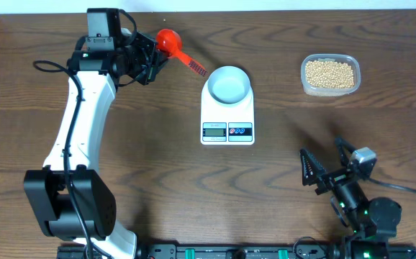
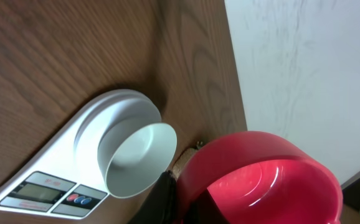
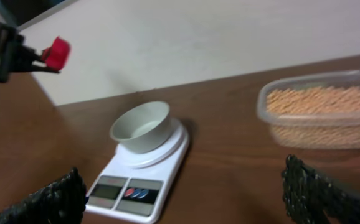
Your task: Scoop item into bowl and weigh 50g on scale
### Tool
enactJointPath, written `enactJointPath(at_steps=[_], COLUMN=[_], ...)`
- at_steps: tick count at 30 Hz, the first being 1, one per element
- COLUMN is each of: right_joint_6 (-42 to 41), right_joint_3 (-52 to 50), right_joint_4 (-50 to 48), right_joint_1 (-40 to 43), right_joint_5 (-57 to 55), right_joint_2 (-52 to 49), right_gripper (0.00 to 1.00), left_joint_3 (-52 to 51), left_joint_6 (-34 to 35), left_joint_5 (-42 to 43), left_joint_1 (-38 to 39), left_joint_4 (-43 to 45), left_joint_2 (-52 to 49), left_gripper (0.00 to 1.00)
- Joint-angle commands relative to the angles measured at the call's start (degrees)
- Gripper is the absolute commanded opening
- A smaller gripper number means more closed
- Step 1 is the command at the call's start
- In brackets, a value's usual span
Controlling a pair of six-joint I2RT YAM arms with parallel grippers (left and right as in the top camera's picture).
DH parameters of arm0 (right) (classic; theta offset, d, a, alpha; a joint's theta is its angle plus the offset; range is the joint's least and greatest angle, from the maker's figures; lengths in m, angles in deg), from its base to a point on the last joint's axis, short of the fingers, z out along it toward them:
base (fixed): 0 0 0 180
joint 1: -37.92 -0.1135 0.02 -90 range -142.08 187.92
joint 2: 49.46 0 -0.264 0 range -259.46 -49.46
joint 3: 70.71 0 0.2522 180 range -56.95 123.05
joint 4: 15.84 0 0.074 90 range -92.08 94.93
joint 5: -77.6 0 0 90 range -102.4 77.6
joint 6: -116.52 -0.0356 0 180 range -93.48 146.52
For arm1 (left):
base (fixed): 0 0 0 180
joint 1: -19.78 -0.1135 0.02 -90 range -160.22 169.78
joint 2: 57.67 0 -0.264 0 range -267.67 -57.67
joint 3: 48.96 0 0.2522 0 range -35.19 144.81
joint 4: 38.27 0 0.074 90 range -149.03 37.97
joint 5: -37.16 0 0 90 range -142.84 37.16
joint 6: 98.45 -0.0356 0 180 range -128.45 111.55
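A red scoop (image 1: 168,39) and clear plastic container (image 1: 330,92) are well apart along the wooden table's (image 1: 157,165) far side

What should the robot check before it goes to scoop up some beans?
1. Scoop held: ok. The left gripper is shut on the red scoop.
2. Scoop empty: ok. The left wrist view shows nothing in it.
3. Bowl on scale: ok. It is upright and empty.
4. Display at zero: cannot tell. The digits are too small to read.
5. Beans ready: ok. Their container is well filled, with no lid seen.
6. Right gripper out of the way: ok. It is open and apart from the scale and container.
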Motion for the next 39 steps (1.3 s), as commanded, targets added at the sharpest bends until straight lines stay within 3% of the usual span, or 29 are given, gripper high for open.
enactJointPath(at_steps=[1, 7, 14, 20, 30, 37, 39], right_joint_6=[-2.03, -2.25, -6.47, -11.91, -11.96, -13.18, -14.29], right_joint_3=[6.38, 20.44, 40.26, 50.21, 55.21, 55.21, 55.21], right_joint_4=[-1.49, -1.77, -1.79, -1.81, -7.58, -7.04, -6.27], right_joint_1=[-0.39, -0.39, -0.42, -2.34, -8.7, -8.98, -8.98], right_joint_5=[4.37, 10.99, 28.44, 31.08, 30.23, 29.16, 29.14], right_joint_2=[-7.13, -24.2, -49.77, -63.47, -70.38, -70.38, -70.38], right_gripper=[0.99, 0.99, 0.99, 0.99, 0.99, 0.99, 0.9], left_joint_3=[0.68, 0.68, 0.68, 0.68, 0.63, 0.63, 0.63], left_joint_6=[1.4, 7.3, 14.99, 19.08, 25.33, 29.22, 29.31], left_joint_5=[0.79, 0.79, 0.74, -3.39, -13.99, -14.97, -14.91], left_joint_1=[1.05, 3.23, 8.57, 12.68, 19.19, 22.93, 23.28], left_joint_4=[0.07, 0.07, 2.34, 4.83, 4.76, 4.83, 4.81], left_joint_2=[1.27, 1.27, 1.27, 1.27, 1.22, 1.2, 1.2], left_gripper=[0.07, 0.07, 0.07, 0.07, 0.07, 0.07, 0.07])
